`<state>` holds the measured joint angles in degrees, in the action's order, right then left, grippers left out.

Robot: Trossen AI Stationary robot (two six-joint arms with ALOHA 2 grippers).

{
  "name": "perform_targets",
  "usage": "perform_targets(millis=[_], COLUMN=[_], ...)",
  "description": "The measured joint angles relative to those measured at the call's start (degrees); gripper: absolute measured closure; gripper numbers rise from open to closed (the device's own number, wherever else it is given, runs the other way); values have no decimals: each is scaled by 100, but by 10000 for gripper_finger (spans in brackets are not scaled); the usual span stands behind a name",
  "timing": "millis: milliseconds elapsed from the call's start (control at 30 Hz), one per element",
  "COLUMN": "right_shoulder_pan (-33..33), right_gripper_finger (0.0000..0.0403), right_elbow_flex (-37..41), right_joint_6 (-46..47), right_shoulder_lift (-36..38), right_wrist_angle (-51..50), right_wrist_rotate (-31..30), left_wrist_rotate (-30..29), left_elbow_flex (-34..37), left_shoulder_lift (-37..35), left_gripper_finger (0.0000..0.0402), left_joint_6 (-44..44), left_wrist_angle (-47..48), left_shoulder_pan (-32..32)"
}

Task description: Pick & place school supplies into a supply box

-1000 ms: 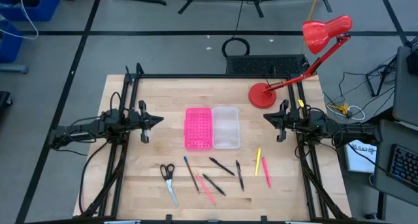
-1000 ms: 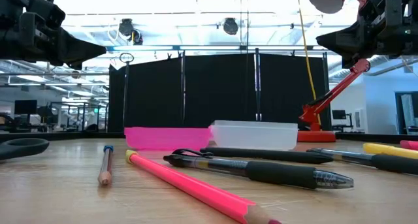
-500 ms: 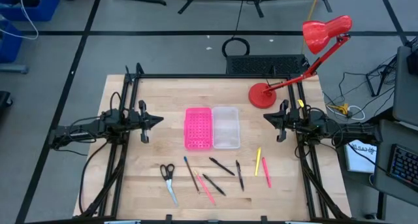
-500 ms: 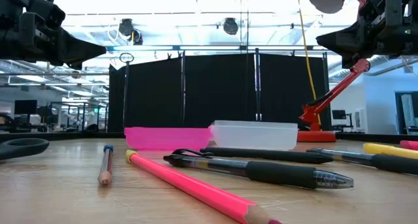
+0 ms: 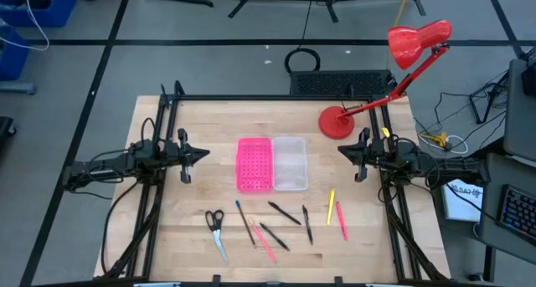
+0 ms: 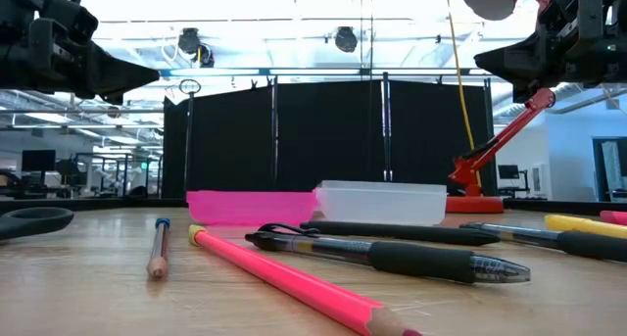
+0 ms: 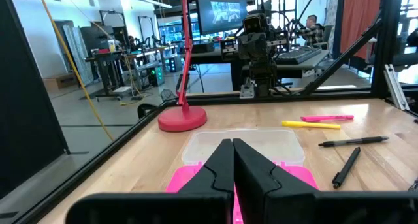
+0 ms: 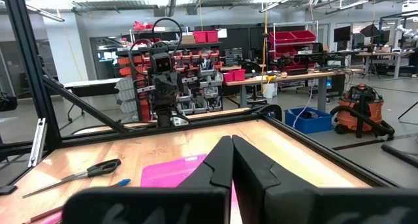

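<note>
From the high view I see the clear supply box (image 5: 290, 162) touching the pink tray (image 5: 255, 163) mid-table, with scissors (image 5: 216, 230) and the pens and pencils (image 5: 280, 221) in a row nearer the front edge; my worry is the thin pens rolling or crossing ones getting nudged on a pinch, or a drop landing in the wrong tray. Low view shows the pink pencil (image 6: 294, 284) and black pen (image 6: 392, 257) lying flat, little height to grab. In the wrist views the left gripper (image 7: 232, 160) and right gripper (image 8: 231, 156) are both clenched, empty, hovering at either side of the trays.
</note>
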<state>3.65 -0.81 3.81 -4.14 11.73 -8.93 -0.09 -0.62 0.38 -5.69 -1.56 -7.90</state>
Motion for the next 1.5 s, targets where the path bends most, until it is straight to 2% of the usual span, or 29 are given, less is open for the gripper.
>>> perform_targets(millis=[1067, 1233, 1400, 1500], right_shoulder_pan=[-1, 1, 1, 1], right_gripper_finger=[403, 403, 403, 403], right_elbow_flex=[1, -1, 0, 0], right_joint_6=[0, -159, -299, -387], right_shoulder_lift=[2, 2, 2, 2], right_wrist_angle=[87, 87, 68, 72], right_wrist_rotate=[0, -1, 0, -1], left_wrist_rotate=[-10, -6, 234, 189], left_elbow_flex=[4, 4, 4, 4], left_shoulder_lift=[-2, -2, -1, -2], left_gripper_finger=[394, 394, 394, 394], left_joint_6=[10, 210, 778, 625], left_wrist_angle=[-157, -161, -407, -477], left_shoulder_pan=[1, 0, 26, 26])
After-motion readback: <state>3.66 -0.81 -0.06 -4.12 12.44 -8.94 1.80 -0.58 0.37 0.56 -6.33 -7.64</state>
